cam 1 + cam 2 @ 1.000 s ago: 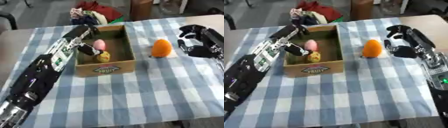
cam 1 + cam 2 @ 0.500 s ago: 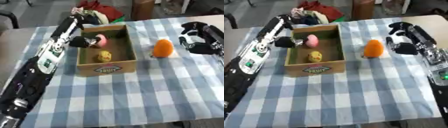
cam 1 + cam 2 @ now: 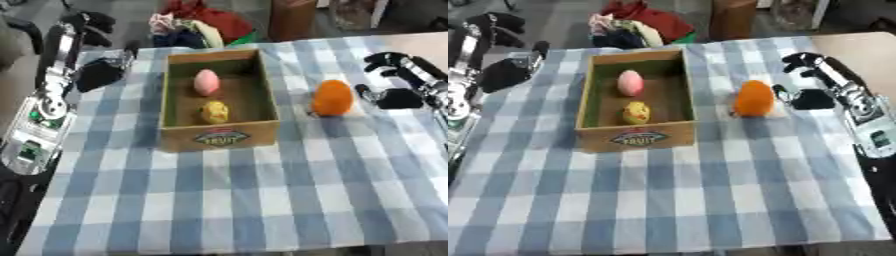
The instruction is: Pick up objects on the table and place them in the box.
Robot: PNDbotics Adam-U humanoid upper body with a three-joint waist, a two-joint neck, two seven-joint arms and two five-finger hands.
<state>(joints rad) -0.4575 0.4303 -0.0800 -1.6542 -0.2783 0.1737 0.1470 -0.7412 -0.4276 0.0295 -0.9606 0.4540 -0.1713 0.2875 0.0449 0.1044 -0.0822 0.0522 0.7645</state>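
Blue-checked cloth (image 3: 262, 200) is spread over the table. At far left, the left hand (image 3: 98, 75) is curled, holding nothing. A box (image 3: 635, 137) labelled "FRUIT" holds pink (image 3: 630, 82) and yellow (image 3: 635, 112) items. An orange object (image 3: 753, 98) sits beside the open right hand (image 3: 808, 97).

Left arm runs up the view's left edge, left hand (image 3: 98, 75) raised at upper left, fingers curled, holding nothing. Right arm enters from the right; right hand (image 3: 808, 95) hangs over the table, fingers spread and bent, grasping nothing.
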